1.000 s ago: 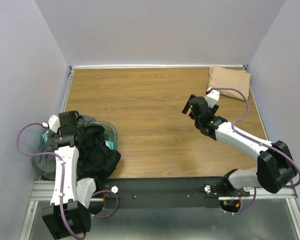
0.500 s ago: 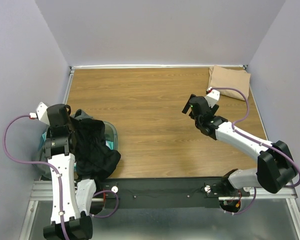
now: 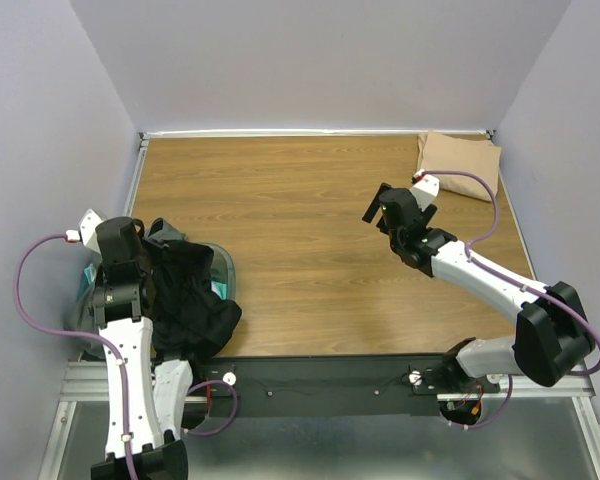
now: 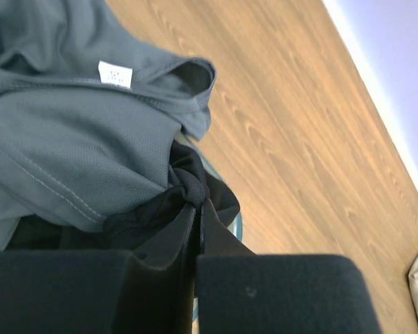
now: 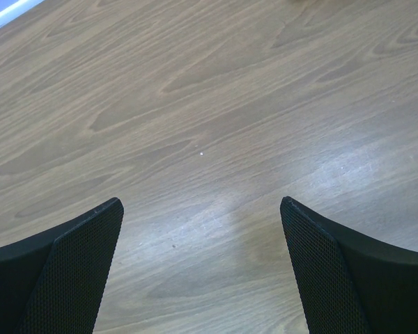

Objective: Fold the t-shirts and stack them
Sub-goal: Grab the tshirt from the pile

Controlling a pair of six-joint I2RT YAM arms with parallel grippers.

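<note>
A black t-shirt hangs in a heap over the teal tub at the near left, with a dark grey t-shirt behind it. My left gripper is shut on a bunched fold of the black t-shirt; the dark grey t-shirt with its white label lies just above. A folded tan-beige t-shirt lies at the far right corner. My right gripper is open and empty above bare table, its fingers wide apart.
The teal tub rim shows under the black cloth. Purple walls close in the table on three sides. A metal rail runs along the near edge. A cable loops from the left arm.
My left arm has lifted, pulling the black t-shirt up with it. My right gripper has turned slightly and stays over the same spot.
</note>
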